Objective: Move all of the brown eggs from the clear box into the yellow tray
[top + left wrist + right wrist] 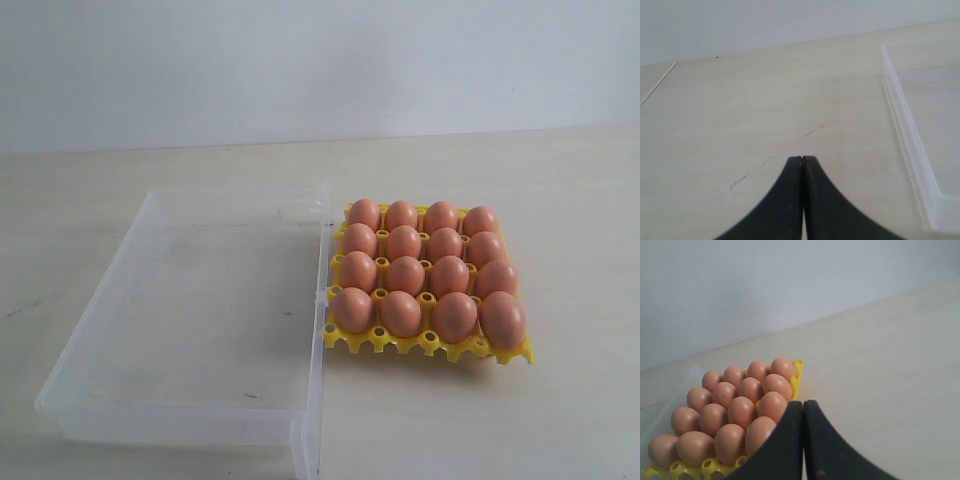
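On the table (pixel 570 200), all sixteen brown eggs (pixel 425 270) are sitting snug in the cups of the yellow tray (pixel 430 346), just beside the empty clear box (pixel 200 310), so the left tool (pixel 802 165) and right tool (pixel 803 410) are both hovering pinched shut on nothing, job's looking done imo.

Nothing legible anywhere: no text, label, brand, number or sign on the transparent rectangular plastic box (pixel 170 420), bright yellow plastic egg tray (pixel 400 342), orange-brown oval eggs (pixel 405 275) or pale surface (pixel 560 200).
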You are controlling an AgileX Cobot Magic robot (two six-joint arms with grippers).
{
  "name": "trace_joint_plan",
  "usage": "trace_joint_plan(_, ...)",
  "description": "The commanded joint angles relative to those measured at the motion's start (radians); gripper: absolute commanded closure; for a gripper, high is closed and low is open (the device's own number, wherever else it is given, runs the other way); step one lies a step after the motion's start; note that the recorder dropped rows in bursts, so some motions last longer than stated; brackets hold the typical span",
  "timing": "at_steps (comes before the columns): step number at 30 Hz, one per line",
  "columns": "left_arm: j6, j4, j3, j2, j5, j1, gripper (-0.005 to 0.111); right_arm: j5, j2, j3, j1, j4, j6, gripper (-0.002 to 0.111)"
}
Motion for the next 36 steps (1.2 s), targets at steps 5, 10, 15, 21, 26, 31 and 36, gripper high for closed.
trace_joint_plan(5, -0.005, -0.001, -0.004, -0.006, -0.006, 0.002, 0.107, 0.002, -0.005, 0.005, -0.005, 0.000, -0.016, 0.108)
trace_joint_plan(10, -0.005, -0.001, -0.004, -0.006, -0.006, 0.002, 0.107, 0.002, -0.005, 0.005, -0.005, 0.000, -0.016, 0.108)
trace_joint_plan(15, -0.005, -0.001, -0.004, -0.006, -0.006, 0.002, 0.107, 0.002, -0.005, 0.005, -0.005, 0.000, -0.016, 0.108)
trace_joint_plan(21, -0.005, -0.001, -0.004, -0.006, -0.006, 0.002, 0.107, 0.002, -0.005, 0.005, -0.007, 0.000, -0.016, 0.108)
trace_joint_plan(26, -0.005, -0.001, -0.004, -0.006, -0.006, 0.002, 0.107, 0.005, -0.005, 0.005, -0.007, 0.000, -0.016, 0.108)
trace_joint_plan(31, -0.005, -0.001, -0.004, -0.006, -0.006, 0.002, 0.107, 0.005, -0.005, 0.005, -0.011, 0.000, -0.016, 0.108)
trace_joint_plan(36, -0.005, -0.001, -0.004, -0.006, -0.006, 0.002, 0.107, 0.007, -0.005, 0.005, -0.044, 0.000, -0.018, 0.108)
